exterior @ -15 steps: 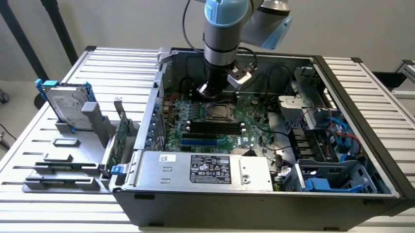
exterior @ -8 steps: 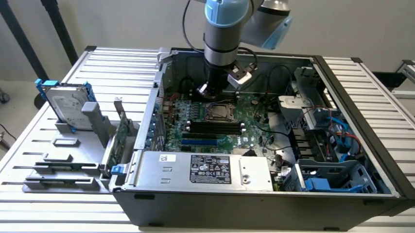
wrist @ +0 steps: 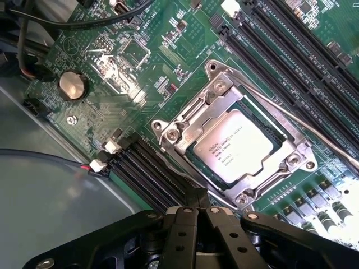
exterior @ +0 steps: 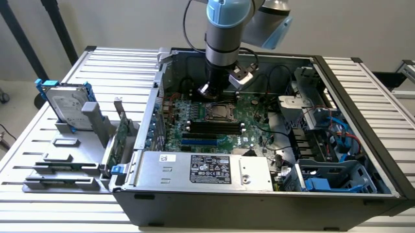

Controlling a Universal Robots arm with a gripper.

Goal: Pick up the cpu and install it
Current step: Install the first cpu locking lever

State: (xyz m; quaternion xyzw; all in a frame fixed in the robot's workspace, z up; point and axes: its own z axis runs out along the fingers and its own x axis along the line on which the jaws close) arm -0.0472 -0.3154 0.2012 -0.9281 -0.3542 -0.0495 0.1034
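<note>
Black gripper (wrist: pixel 197 210) links fill the near part of the wrist view, and its 2 fingers are pressed together with nothing between them. Just beyond the fingertips lies the cpu (wrist: pixel 234 147), a small square chip with a dull silver top and printed text. It sits flat inside the metal socket frame (wrist: pixel 224 98) on the green motherboard (wrist: pixel 168 61), so it is already in its place. A thin metal lever (wrist: pixel 303 126) runs along one side of the socket. Black memory slots (wrist: pixel 291 47) lie beside the socket, and a round coin battery (wrist: pixel 73 85) is further away on the board.

From the exterior view, the arm (exterior: pixel 224 34) reaches down into the open computer case (exterior: pixel 259 204), which lies on the slatted counter (exterior: pixel 382 97). The gripper (exterior: pixel 211 90) hovers just above the cpu (exterior: pixel 220 110), near the far wall of the case. A silver power supply box (exterior: pixel 204 170) with a black label sits at the near wall. Toward the counter's edge on the exterior view's left, a hard drive (exterior: pixel 65 104) with blue rails stands upright in a grey holder (exterior: pixel 65 162).
</note>
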